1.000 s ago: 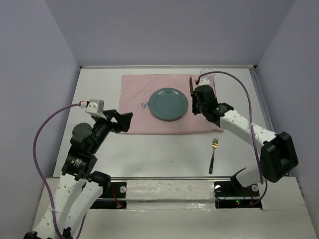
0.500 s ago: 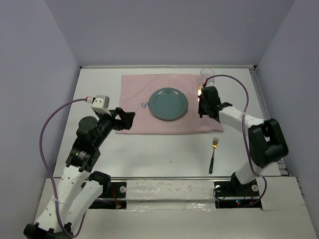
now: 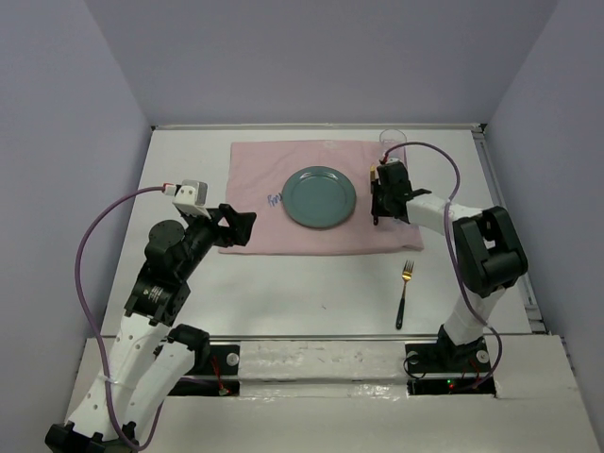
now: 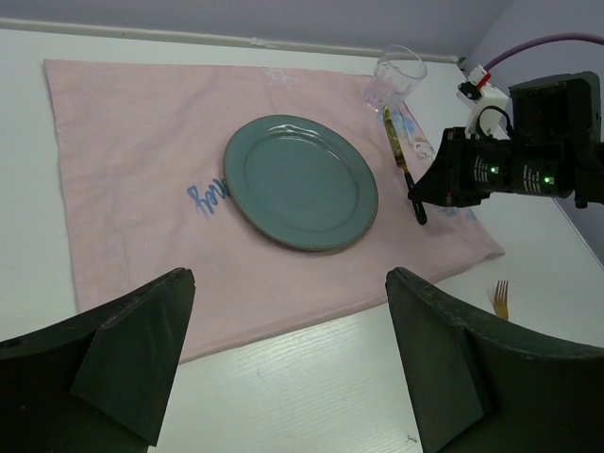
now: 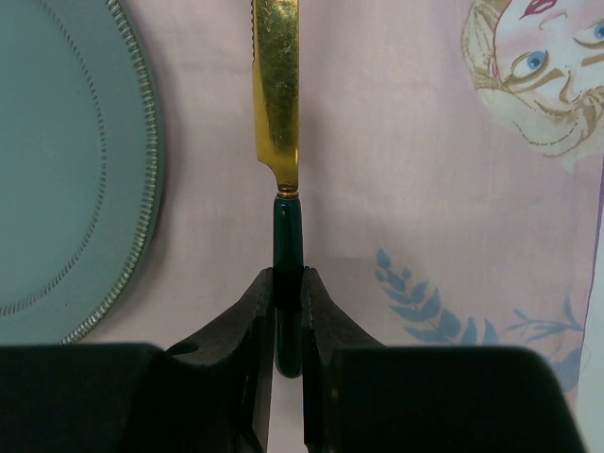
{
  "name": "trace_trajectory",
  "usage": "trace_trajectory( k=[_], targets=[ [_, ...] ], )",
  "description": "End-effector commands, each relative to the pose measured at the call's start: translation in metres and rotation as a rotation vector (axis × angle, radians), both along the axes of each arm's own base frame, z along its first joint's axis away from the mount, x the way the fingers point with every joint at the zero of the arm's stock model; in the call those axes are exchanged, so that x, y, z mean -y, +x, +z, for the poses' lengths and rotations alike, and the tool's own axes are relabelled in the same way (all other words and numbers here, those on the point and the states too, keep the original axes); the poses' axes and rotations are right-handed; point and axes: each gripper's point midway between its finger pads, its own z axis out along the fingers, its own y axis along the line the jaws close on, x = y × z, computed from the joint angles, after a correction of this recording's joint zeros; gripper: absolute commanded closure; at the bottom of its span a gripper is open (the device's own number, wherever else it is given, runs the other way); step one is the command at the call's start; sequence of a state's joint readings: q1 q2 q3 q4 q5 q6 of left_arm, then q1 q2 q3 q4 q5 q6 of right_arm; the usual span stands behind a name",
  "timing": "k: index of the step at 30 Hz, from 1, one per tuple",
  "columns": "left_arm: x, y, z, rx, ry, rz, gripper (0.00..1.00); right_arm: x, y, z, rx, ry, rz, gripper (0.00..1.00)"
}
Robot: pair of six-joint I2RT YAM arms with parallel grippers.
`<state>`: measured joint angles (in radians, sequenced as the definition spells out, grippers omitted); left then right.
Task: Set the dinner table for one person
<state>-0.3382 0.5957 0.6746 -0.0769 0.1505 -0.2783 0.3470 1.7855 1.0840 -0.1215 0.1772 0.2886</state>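
Arms [image 3: 132, 363]: white shells, black joints.
Cables [image 3: 79, 269]: purple, one per wrist.
Fingers [image 4: 123, 359]: black, wedge-shaped.
Lights [image 4: 493, 171]: two, green, on right wrist.

The white dinner table [image 3: 283, 293] is filling most of the overhead view, its metal rim showing along the far and right edges. A pink cloth placemat [image 3: 255, 179] is lying flat on the far half of the tabletop, its long sides running left to right and its far edge sitting close to the far rim. Blue writing is showing on the cloth left of its middle. A fork [image 3: 404, 293] is lying on the bare white surface just near of the placemat's near right corner, apart from the cloth. Its gold tines are pointing far and its dark handle is pointing near.
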Motion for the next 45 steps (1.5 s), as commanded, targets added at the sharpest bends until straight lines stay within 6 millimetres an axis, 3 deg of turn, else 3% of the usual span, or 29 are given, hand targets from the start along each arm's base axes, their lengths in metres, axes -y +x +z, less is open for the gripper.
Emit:
trace_trajectory(
  k=[1,10,14,19,23,24,26,27,29,30,31,34,35,37,38,41,45],
  targets=[
    [0.001,0.002,0.025,0.072,-0.018,-0.009,0.07,-0.003,0.030,0.025,0.086,0.049,-0.023,1.00],
    [0.002,0.002,0.025,0.071,-0.018,-0.014,0.07,-0.001,0.035,0.006,0.029,0.034,-0.025,0.99],
    [0.002,0.001,0.025,0.072,-0.018,-0.014,0.07,0.000,0.034,0.005,0.015,0.028,-0.033,0.86],
    [0.002,0.000,0.025,0.074,-0.021,-0.018,0.07,0.003,0.033,0.008,0.009,0.014,-0.048,0.75],
    [0.004,-0.001,0.027,0.078,-0.024,-0.024,0.07,0.005,0.030,0.019,0.014,0.018,-0.061,0.64],
    [0.004,-0.001,0.026,0.077,-0.022,-0.026,0.07,0.006,0.029,0.023,0.018,0.019,-0.063,0.55],
    [0.005,-0.002,0.027,0.081,-0.025,-0.029,0.07,0.007,0.023,0.041,0.039,0.032,-0.066,0.47],
    [0.005,-0.003,0.028,0.084,-0.025,-0.032,0.07,0.009,0.017,0.056,0.064,0.043,-0.070,0.47],
    [0.006,-0.005,0.031,0.093,-0.028,-0.038,0.07,0.017,-0.001,0.058,0.053,0.047,-0.093,0.46],
    [0.007,-0.006,0.031,0.093,-0.028,-0.041,0.07,0.017,-0.004,0.070,0.074,0.063,-0.102,0.46],
    [0.006,-0.007,0.032,0.098,-0.028,-0.041,0.07,0.022,-0.021,0.078,0.081,0.078,-0.111,0.46],
    [0.009,-0.012,0.037,0.116,-0.034,-0.053,0.07,0.030,-0.061,0.068,0.020,0.114,-0.153,0.46],
    [0.009,-0.014,0.038,0.121,-0.036,-0.058,0.07,0.036,-0.090,0.056,-0.040,0.127,-0.185,0.47],
    [0.010,-0.016,0.041,0.129,-0.038,-0.064,0.07,0.043,-0.118,0.046,-0.097,0.140,-0.220,0.47],
    [0.011,-0.017,0.041,0.131,-0.040,-0.066,0.07,0.048,-0.143,0.039,-0.139,0.156,-0.257,0.48],
    [0.014,-0.021,0.044,0.142,-0.043,-0.082,0.07,0.053,-0.184,0.031,-0.227,0.200,-0.318,0.48],
    [0.016,-0.027,0.050,0.162,-0.052,-0.096,0.07,0.050,-0.218,0.024,-0.337,0.242,-0.350,0.48]
  ],
)
